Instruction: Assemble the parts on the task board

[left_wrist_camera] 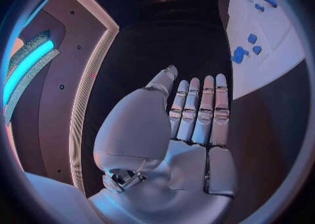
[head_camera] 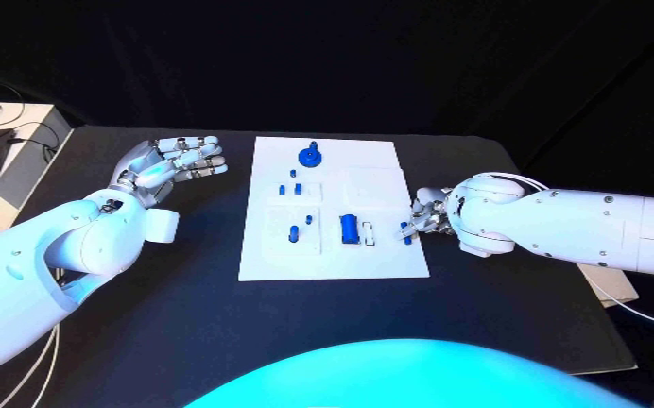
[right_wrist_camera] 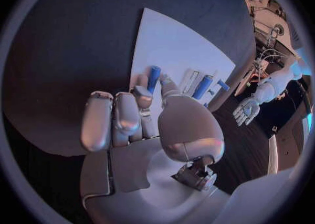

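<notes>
The black worktop carries the white task board at its centre, between the two arms, so that either hand can reach it. The right hand hangs over the board's near-right edge and pinches a slim blue peg between thumb and fingers, the peg standing up out of the fingertips; the grip near one end appears chosen to leave the free end clear for entering a seat in the board. Just beyond this hand's fingertips lies a larger blue cylinder beside a pale slot, and farther out, toward the opposite arm, a small blue pin sits in a recessed panel; whether the held peg is meant for the slot or for another seat cannot be told. The left hand is held off the board, over bare worktop, palm up, fingers straight and side by side with nothing in them, apparently parked so as not to obstruct the working arm. Across from its fingertips, at the board's far end, stands the blue knob, with a cluster of short blue studs nearer the robot. The assembly looks only partly done, several parts lying loose.
</notes>
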`<state>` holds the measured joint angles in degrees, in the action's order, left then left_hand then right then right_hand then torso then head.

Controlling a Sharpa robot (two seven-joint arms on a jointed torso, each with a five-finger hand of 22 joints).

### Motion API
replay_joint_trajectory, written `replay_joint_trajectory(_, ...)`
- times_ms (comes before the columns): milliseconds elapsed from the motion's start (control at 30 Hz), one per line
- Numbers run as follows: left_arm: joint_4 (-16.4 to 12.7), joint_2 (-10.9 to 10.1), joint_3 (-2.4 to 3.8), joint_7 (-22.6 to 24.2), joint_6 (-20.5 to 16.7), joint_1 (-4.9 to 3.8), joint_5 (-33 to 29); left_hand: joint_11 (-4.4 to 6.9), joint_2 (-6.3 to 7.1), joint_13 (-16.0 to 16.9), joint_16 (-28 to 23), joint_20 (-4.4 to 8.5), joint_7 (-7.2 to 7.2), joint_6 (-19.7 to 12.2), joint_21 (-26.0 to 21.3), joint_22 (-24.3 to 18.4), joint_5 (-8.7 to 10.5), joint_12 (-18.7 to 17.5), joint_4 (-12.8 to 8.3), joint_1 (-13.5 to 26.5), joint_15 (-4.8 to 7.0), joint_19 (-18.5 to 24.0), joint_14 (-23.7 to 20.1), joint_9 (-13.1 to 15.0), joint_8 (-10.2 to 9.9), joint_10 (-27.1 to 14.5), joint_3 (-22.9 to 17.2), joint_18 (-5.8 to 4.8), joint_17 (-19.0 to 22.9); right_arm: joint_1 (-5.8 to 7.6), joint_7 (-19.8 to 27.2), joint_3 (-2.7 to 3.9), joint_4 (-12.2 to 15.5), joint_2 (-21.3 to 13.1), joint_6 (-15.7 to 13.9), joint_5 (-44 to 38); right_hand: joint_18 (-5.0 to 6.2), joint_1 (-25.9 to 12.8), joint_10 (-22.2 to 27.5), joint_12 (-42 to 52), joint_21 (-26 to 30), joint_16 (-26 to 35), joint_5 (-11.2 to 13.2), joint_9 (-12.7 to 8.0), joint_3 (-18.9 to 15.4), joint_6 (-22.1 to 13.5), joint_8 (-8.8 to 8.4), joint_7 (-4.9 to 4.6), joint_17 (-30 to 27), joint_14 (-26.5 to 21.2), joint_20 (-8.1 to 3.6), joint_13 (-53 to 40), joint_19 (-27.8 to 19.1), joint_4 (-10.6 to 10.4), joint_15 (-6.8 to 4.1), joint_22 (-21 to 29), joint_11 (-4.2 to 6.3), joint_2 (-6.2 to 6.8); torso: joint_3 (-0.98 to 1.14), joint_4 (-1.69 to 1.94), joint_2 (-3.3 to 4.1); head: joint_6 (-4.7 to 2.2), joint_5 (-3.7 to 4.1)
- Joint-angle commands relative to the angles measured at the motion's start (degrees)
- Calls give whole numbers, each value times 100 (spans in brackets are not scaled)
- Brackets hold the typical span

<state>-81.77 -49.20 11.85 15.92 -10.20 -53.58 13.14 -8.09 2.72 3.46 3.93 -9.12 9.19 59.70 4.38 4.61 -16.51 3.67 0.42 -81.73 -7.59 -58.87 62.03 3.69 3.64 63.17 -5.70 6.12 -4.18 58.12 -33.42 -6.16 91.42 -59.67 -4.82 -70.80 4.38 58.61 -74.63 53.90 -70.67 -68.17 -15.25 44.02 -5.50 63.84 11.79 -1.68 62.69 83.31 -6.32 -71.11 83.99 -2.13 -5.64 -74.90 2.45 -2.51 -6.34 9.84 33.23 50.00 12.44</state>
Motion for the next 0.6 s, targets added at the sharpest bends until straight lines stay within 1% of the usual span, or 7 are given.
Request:
replay_joint_trajectory(33, -11, 0, 4, 36, 88, 5, -28, 2, -8, -7, 10, -13, 22, 16, 17, -7, -17, -10, 31, -42, 3, -32, 18, -8, -3, 21, -3, -67, 1, -46, 93, -14, -64, 42, 89, -10, -99, 85, 27, -45, 30, 10, -263, -78, 65, -42, -88, -31, -9, 2, -2, 6, 453, 72, 12, -1017, -26, -106, 1, 3, -1, 0, 2)
replay_joint_trajectory(100, -12, -3, 4, 29, 87, 5, -28, -2, -7, -7, 10, -14, 30, 6, 17, -7, -14, -10, 34, -41, 2, -32, 16, -8, -3, 15, 1, -67, 2, -58, 144, -15, -96, 63, 134, -6, -96, 157, 37, -46, 47, 17, -353, -143, 134, -47, -155, -45, -12, 1, 6, 5, 450, 159, 18, -1014, -33, -189, 2, 2, 0, 0, -6)
replay_joint_trajectory(200, -13, -6, 4, 19, 87, 5, -28, -5, -6, -7, 9, -16, 40, -2, 17, -7, -14, -9, 33, -44, 0, -31, 11, -8, -3, 11, 3, -67, 2, -74, 235, -17, -134, 88, 226, -2, -91, 378, 69, -75, 78, 37, -150, -262, 482, -88, -280, -59, -26, -6, 7, 16, 446, 341, 15, -1007, -39, -338, 3, 1, -1, 0, -13)
replay_joint_trajectory(333, -15, -7, 4, 11, 88, 6, -28, -5, -6, -7, 9, -16, 40, -2, 17, -7, -14, -9, 33, -44, 0, -31, 11, -8, -3, 11, 3, -67, 2, -90, 339, -19, -173, 119, 297, 5, -87, 381, 114, -110, 111, 60, -130, -532, 1520, -34, -511, -84, -31, -5, 14, 31, 443, 674, 19, -1003, -40, -208, 1, 0, -3, 0, -18)
replay_joint_trajectory(367, -15, -7, 4, 7, 89, 6, -28, -5, -6, -7, 9, -16, 40, -2, 17, -7, -14, -9, 33, -44, 0, -31, 11, -8, -3, 11, 3, -67, 2, -93, 364, -19, -183, 124, 303, 9, -87, 133, 109, -104, 119, 78, -133, -595, 2160, 9, -564, -78, -34, -12, 18, 33, 443, 797, 36, -1002, -72, 3, 0, 0, -2, 0, -18)
replay_joint_trajectory(500, -16, -7, 4, -2, 92, 6, -28, -8, -4, -7, 9, -17, 49, -9, 15, -8, -16, -10, 33, -47, -2, -29, 8, -8, -4, 5, 5, -66, 3, -99, 467, -20, -196, 136, 307, 36, -89, 240, 136, -141, 111, 69, -307, -489, 2741, -57, -520, -115, -16, -6, 18, 59, 444, 1112, 27, -1006, -49, -24, 1, 2, -4, 0, -22)
replay_joint_trajectory(600, -15, -8, 4, -10, 92, 6, -28, -8, -4, -7, 9, -17, 50, -10, 15, -8, -16, -10, 33, -48, -2, -29, 7, -8, -4, 4, 5, -66, 3, -102, 553, -20, -183, 144, 255, 126, -88, 215, 132, -157, 105, 71, -568, -337, 3113, -124, -442, -147, -4, -7, 25, 81, 442, 1323, 36, -1008, -60, -25, 3, -2, -3, 0, -30)
